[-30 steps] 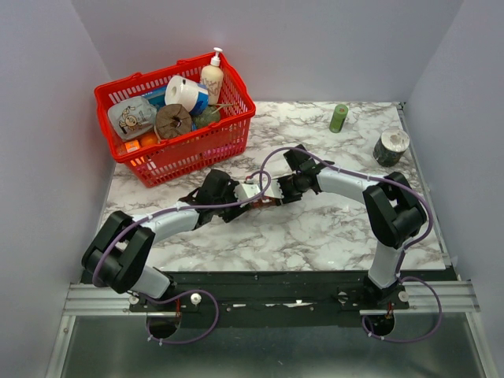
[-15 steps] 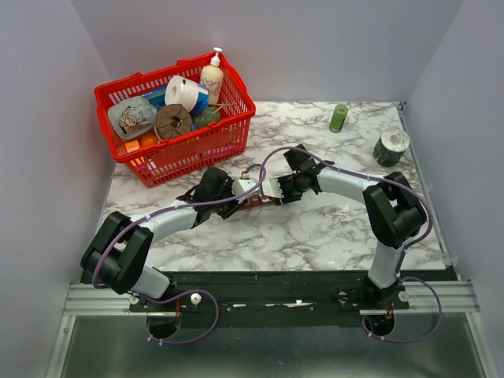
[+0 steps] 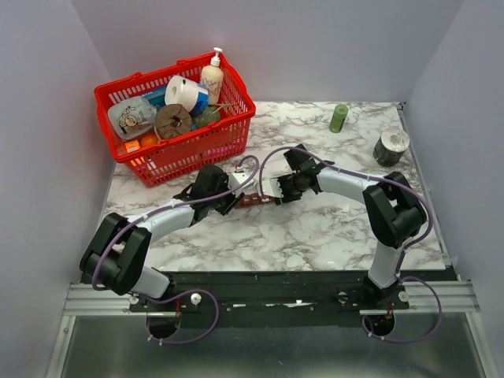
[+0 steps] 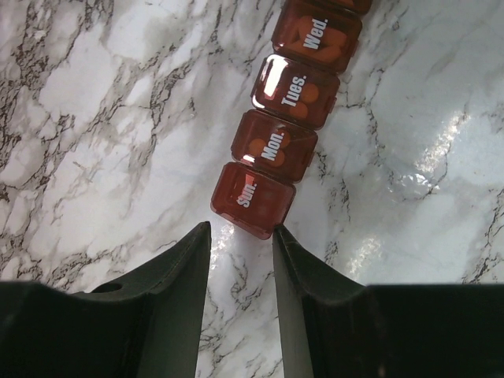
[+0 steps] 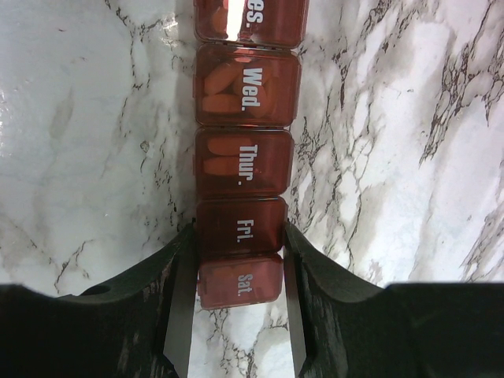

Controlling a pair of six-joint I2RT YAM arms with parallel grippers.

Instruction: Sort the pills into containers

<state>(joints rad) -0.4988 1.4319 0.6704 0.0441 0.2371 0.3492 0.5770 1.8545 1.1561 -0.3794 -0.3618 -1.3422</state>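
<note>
Mon–Thur hold pills [image 5: 228, 88], Sun looks empty; right pincer [image 5: 238, 236] clamps the pill organizer [image 5: 242, 161] at Fri–Sat, left pincer [image 4: 241, 227] parted, Sun just ahead.

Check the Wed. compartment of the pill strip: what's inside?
Through the shut tinted lid of the Wed. compartment, at least two orange pills show. Label and tint hide the exact count and anything beneath.

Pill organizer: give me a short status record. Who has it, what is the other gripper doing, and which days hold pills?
item: pill organizer, lids appear shut
right gripper: shut on its Fri/Sat end
left gripper: open, just off the Sun end, gripping nothing
pills seen: Mon, Tues, Wed, Thur
Sun compartment: looks empty
</note>
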